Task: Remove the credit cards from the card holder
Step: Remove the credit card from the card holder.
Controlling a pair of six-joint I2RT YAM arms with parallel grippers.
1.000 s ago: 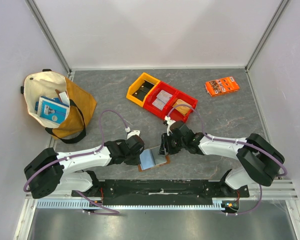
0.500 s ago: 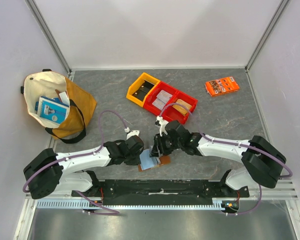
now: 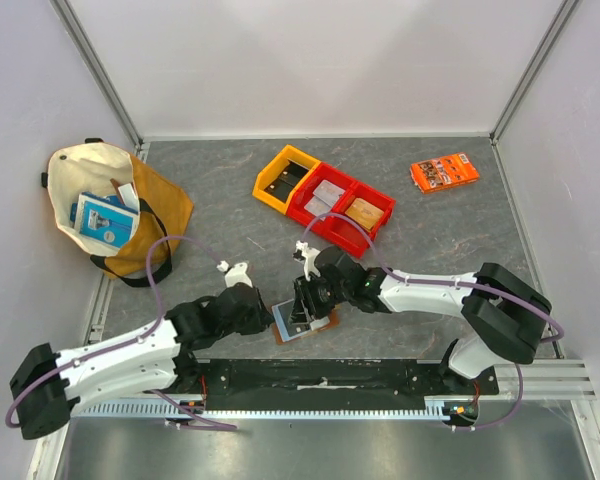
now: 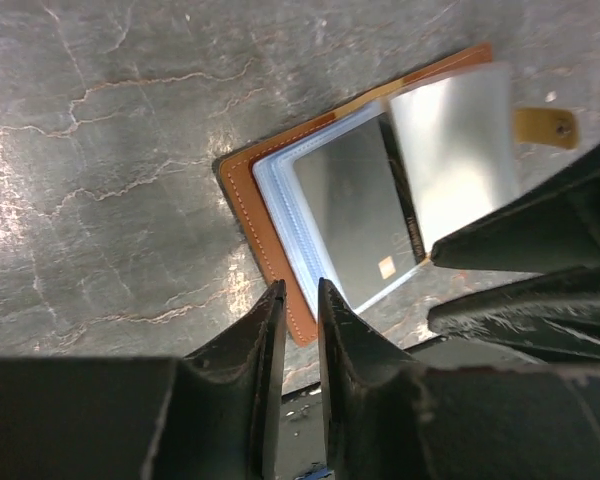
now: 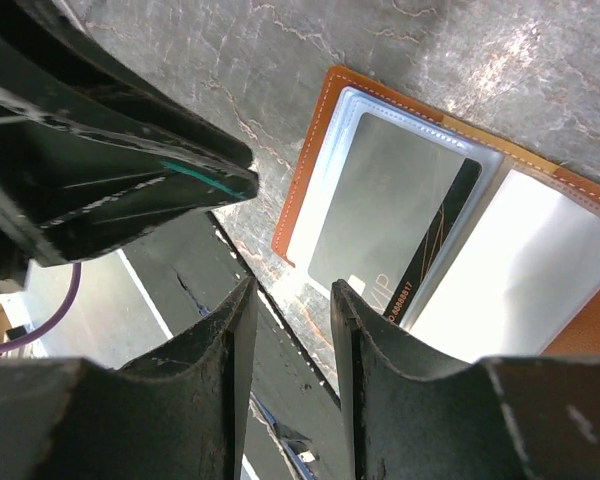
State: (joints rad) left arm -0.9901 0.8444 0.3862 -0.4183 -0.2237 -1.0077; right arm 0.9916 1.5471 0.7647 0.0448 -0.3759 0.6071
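Observation:
The brown card holder (image 3: 302,320) lies open near the table's front edge, pale blue sleeves up. It also shows in the left wrist view (image 4: 250,215) and the right wrist view (image 5: 302,170). A grey credit card (image 4: 355,215) with a black stripe sits in one sleeve, reading "VIP" in the right wrist view (image 5: 390,210). A glaring sleeve page (image 4: 450,150) stands beside it. My left gripper (image 3: 265,318) (image 4: 300,292) is almost shut, empty, at the holder's left edge. My right gripper (image 3: 305,300) (image 5: 290,290) is slightly open, empty, over the holder.
Red and yellow bins (image 3: 325,195) stand behind the holder. An orange printed packet (image 3: 444,171) lies at the back right. A cream and mustard tote bag (image 3: 115,205) sits at the left. The black base rail (image 3: 320,378) runs just in front of the holder.
My left arm has drawn back to the left and nearer. My right gripper has moved left over the holder. A grey card now shows in the open holder.

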